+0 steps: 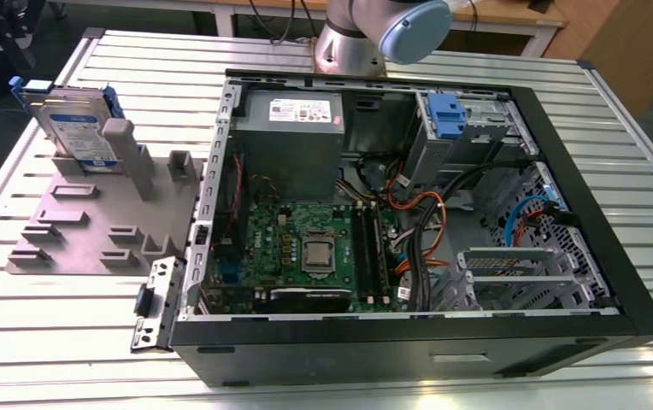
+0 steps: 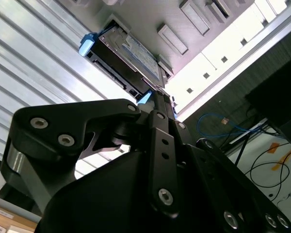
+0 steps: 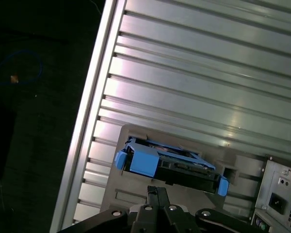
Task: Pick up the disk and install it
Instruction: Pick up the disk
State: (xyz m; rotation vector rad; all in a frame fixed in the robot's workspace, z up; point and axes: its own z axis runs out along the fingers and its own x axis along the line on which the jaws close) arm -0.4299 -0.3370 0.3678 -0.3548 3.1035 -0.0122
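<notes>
The disk, a silver hard drive with a white-and-blue label and a blue bracket, stands on edge in a grey slotted holder on the exterior view's left. Both wrist views look down on the disk in that holder. My gripper is a short way off the disk's upper edge and does not touch it. Its black fingers lie pressed together, shut, with nothing between them.
An open black computer case lies on the ribbed metal table, with a motherboard, cables, a grey power supply and a drive bay with a blue latch. The table edge runs close beside the holder.
</notes>
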